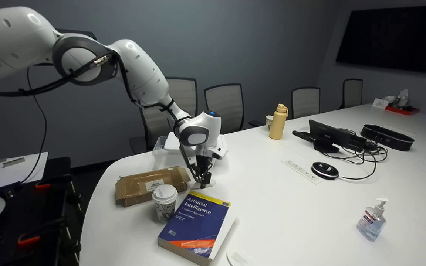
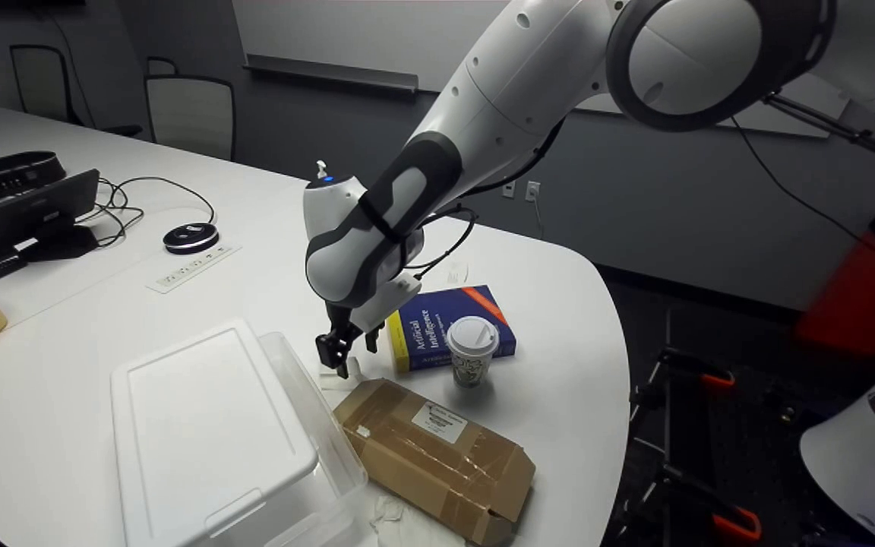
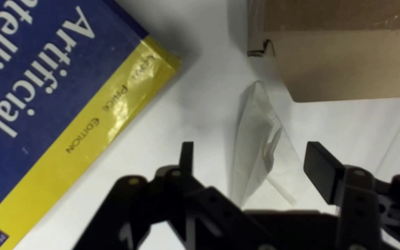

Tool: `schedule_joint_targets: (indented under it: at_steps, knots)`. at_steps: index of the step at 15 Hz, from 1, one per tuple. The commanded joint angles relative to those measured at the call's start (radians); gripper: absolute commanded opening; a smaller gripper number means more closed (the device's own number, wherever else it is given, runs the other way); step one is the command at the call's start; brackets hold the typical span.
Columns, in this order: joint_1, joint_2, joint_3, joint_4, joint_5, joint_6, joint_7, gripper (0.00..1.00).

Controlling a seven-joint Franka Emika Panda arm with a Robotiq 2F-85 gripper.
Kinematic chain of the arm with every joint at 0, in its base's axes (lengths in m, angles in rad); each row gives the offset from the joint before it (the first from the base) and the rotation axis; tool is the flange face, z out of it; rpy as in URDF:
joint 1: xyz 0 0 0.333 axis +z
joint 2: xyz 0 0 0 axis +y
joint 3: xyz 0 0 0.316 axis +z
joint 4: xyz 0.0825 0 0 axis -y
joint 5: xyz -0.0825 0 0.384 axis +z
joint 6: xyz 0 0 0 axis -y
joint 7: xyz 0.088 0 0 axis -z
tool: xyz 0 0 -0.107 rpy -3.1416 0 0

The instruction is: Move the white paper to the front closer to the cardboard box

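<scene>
The white paper is a thin folded sheet with a raised crease, on the white table. In the wrist view it lies between the open fingers of my gripper. The left finger is apart from it; the right one overlaps its edge in the picture, and contact cannot be told. The paper shows small in both exterior views, partly hidden by my gripper, which points down close above the table. The tan cardboard box lies beside it; it also shows in the other pictures.
A blue book lies close to the paper. A lidded paper cup stands between book and box. A clear plastic bin with a white lid stands beside the box. Crumpled white material lies near bin and box.
</scene>
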Motion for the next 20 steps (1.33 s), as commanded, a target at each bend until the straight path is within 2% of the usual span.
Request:
schedule_joint_targets:
  at_steps: [1, 7, 8, 14, 20]
  knots:
    - [-0.002, 0.017, 0.006, 0.032, 0.007, -0.016, -0.008, 0.51]
    - [0.001, 0.019, 0.004, 0.029, 0.005, -0.011, -0.007, 0.05]
    - [0.002, 0.019, 0.004, 0.028, 0.004, -0.010, -0.006, 0.00]
    - [0.003, 0.010, 0.004, 0.017, 0.005, -0.006, -0.004, 0.00]
    - [0.005, -0.062, 0.004, -0.015, 0.002, -0.041, -0.005, 0.00]
